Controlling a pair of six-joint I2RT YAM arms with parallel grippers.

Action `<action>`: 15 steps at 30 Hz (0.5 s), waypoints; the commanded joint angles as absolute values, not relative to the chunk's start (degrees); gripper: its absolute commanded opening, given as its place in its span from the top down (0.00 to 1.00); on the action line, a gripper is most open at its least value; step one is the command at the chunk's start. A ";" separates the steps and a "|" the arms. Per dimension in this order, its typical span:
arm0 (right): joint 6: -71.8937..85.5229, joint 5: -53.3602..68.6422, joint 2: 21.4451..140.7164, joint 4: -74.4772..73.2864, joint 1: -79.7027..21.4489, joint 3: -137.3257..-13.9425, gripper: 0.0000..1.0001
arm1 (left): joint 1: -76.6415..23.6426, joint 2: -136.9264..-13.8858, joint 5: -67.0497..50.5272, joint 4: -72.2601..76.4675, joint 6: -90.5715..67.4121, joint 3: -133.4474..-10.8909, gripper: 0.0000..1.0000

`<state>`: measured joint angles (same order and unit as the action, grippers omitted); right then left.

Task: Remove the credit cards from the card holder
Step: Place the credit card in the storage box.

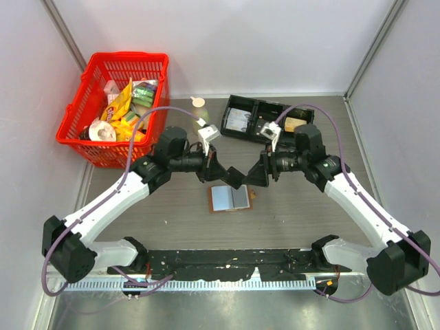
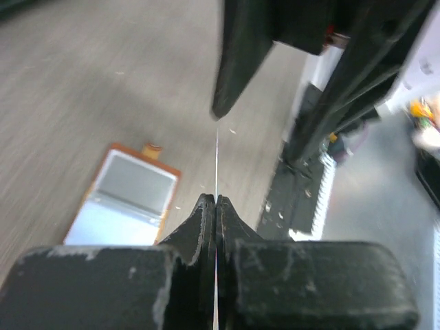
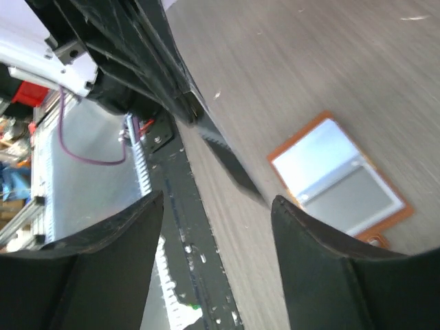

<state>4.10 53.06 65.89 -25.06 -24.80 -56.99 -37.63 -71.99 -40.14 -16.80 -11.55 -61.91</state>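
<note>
The card holder (image 1: pixel 230 198) lies open and flat on the table, brown-edged with pale blue-grey inner panels (image 2: pixel 127 199) (image 3: pixel 337 179). Just above it my two grippers meet tip to tip. My left gripper (image 1: pixel 232 177) (image 2: pixel 216 199) is shut on a credit card (image 2: pixel 216 161), which shows edge-on as a thin pale line running out from between the jaws. In the right wrist view that card (image 3: pixel 230 165) is a dark thin strip sticking out from the left fingers. My right gripper (image 1: pixel 256 177) (image 3: pixel 216 199) is open, jaws wide apart, with nothing between them.
A red basket (image 1: pixel 78 103) of snack packets stands at the back left. A black three-compartment tray (image 1: pixel 253 110) sits at the back centre, behind the right gripper. A small pale round object (image 1: pixel 199 102) lies beside it. A white toothed strip (image 1: pixel 227 261) runs along the near edge.
</note>
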 commanded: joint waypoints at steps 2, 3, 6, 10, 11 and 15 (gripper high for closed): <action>23.44 48.96 58.36 2.92 -21.53 -48.18 0.24 | -36.30 -64.26 -17.70 -4.66 -23.72 -55.12 1.00; 27.38 47.65 57.49 5.51 -21.36 -45.21 0.24 | -36.30 -63.38 -14.79 -3.88 -25.30 -53.80 1.00; 34.26 44.92 57.31 17.97 -21.45 -39.92 0.23 | -36.30 -60.39 -9.51 1.91 -31.09 -49.41 1.00; 47.53 42.11 58.71 37.74 -21.53 -30.78 0.23 | -36.30 -56.96 -8.09 12.19 -41.19 -43.34 1.00; 50.07 41.14 59.67 39.97 -21.71 -29.80 0.23 | -36.30 -56.52 -8.00 14.48 -42.44 -42.11 1.00; 54.66 39.90 62.84 49.73 -22.15 -27.60 0.24 | -36.30 -56.34 -9.22 21.08 -49.21 -39.38 1.00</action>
<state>44.60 43.07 60.93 30.11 -21.54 -28.36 -36.40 -57.43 -10.81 7.51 -39.29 -40.97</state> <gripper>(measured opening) 0.771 0.009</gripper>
